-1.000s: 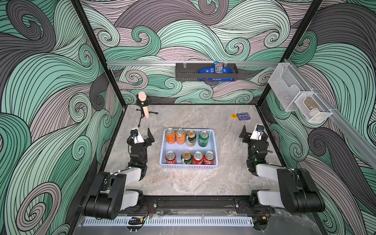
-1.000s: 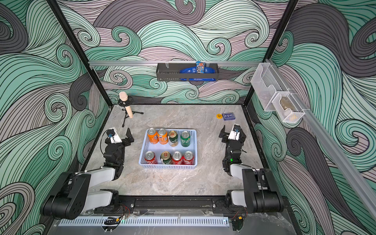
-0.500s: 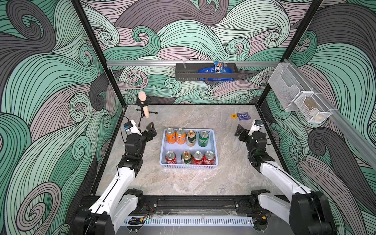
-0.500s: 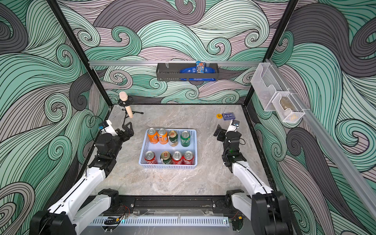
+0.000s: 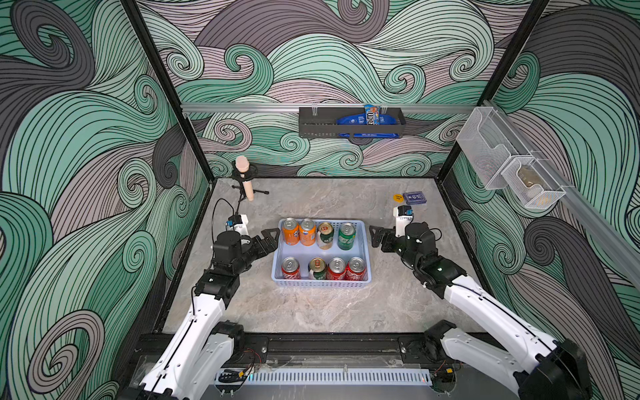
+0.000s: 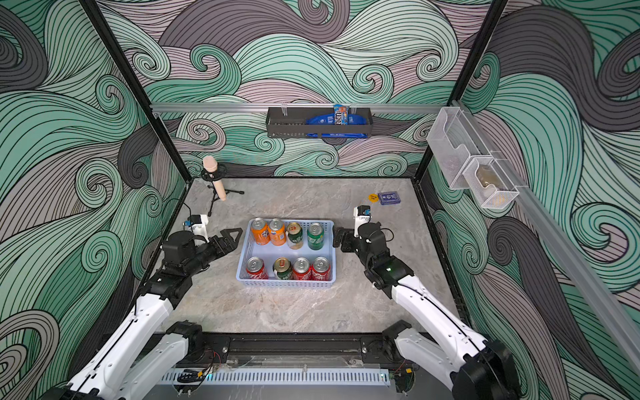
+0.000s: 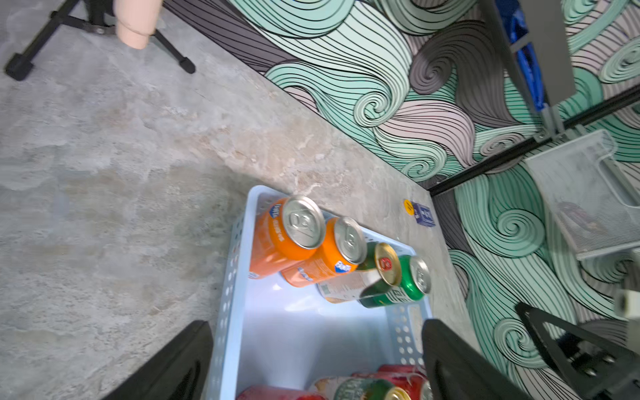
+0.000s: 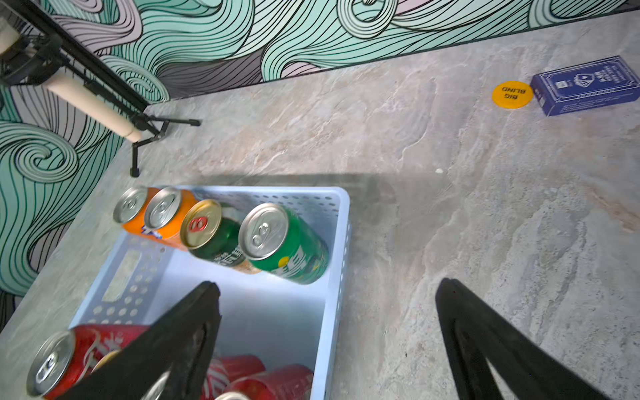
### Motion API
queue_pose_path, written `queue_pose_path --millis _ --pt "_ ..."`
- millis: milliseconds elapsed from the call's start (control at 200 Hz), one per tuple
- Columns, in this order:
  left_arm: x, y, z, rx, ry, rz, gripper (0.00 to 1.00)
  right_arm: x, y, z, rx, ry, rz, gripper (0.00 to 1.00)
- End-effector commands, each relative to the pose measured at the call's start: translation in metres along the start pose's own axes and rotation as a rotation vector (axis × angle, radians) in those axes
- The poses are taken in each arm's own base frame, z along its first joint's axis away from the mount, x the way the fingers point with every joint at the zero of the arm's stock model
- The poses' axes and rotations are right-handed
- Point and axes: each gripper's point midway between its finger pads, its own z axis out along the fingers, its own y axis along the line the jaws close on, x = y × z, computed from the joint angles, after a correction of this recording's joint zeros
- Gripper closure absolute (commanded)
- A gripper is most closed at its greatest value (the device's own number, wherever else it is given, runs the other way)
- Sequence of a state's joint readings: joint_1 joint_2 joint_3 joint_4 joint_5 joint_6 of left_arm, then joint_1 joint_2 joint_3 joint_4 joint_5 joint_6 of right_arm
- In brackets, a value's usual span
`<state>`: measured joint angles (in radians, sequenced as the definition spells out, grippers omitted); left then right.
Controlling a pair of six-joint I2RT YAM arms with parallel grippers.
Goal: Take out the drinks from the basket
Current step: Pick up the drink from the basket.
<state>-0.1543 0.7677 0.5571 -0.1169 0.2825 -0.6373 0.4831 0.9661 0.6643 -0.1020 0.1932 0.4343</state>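
The light-blue basket [image 5: 320,284] stands mid-table and holds the drinks in two rows. The far row has two orange cans [image 5: 290,231], a green-and-cream can [image 5: 325,235] and a green can [image 5: 346,236]. The near row has three red cans [image 5: 290,268] and another green-and-cream can [image 5: 317,268]. My left gripper [image 5: 272,239] hangs open just off the basket's left side, near the orange can [image 7: 287,239]. My right gripper [image 5: 374,237] is open just off the right side, near the green can [image 8: 287,246]. Neither holds anything.
A peach microphone on a black tripod [image 5: 244,176] stands at the back left. A blue card box [image 5: 416,197] and a yellow disc [image 5: 398,198] lie at the back right. A black wall rack [image 5: 351,123] and white mesh bins [image 5: 512,166] hang on the walls.
Both arms have unfolded from their low rest poses and reached inward. Each gripper now sits beside the basket, closer than before.
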Motion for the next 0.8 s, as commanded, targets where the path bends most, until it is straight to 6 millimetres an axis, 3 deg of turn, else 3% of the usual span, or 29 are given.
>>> queue_pose_path --millis 0,290,430,796 --pt "0.007 -0.024 -0.008 0.087 0.072 0.013 0.03 0.027 0.015 -0.005 -0.066 0.105 0.011 0.08" --pt "0.02 -0.037 -0.009 0.084 0.179 0.042 0.03 0.036 0.036 -0.017 -0.073 0.153 -0.05 0.08" --pt "0.026 -0.035 -0.007 0.066 0.203 0.038 0.03 0.045 0.041 -0.011 -0.036 0.173 -0.116 0.08" --pt "0.05 -0.039 0.004 0.041 0.306 0.072 0.03 0.064 0.08 0.0 -0.072 0.24 -0.217 0.08"
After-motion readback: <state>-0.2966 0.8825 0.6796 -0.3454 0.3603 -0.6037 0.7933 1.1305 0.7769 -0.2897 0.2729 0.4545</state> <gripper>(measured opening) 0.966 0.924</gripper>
